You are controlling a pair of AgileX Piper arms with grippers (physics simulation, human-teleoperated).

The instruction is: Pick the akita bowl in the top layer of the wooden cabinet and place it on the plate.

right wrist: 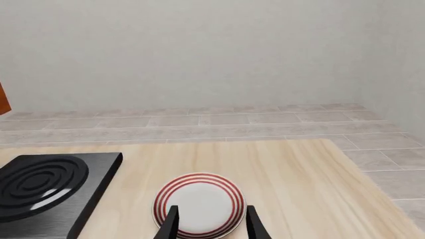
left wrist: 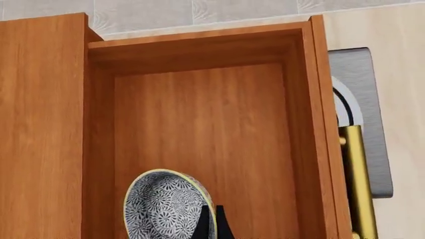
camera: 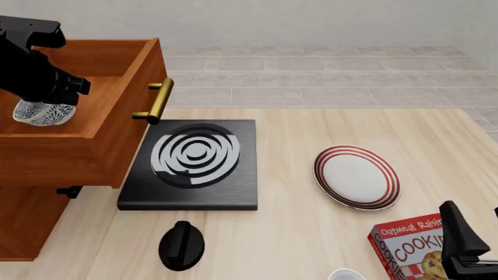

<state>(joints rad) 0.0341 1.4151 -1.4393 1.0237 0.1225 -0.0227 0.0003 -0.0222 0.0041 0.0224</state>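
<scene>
Speckled black-and-white ceramic, the akita bowl (left wrist: 166, 206) sits tilted inside the pulled-out top layer (camera: 116, 125) of the wooden cabinet (camera: 27, 216), directly at the tips of the left claw (left wrist: 214, 224). The wrist view shows the claw's dark fingers (left wrist: 202, 225) drawn close together right at the bowl's pale rim; whether they pinch that rim cannot be told. From the front, the left arm hides most of the claw, and the bowl shows just below it against the drawer floor. The drawer's brass handle (camera: 158, 100) juts out beyond the claw's side, over a black square slab (camera: 190, 195) with white rings. Well apart from the left claw, the plate (camera: 357, 177) with red rings lies bare on the table (camera: 311, 233), just ahead of the right claw (right wrist: 208, 219), whose fingers stand spread apart and hold nothing. A black knob (camera: 181, 245) and a cookie box (camera: 412, 248) lie nearer the camera.
</scene>
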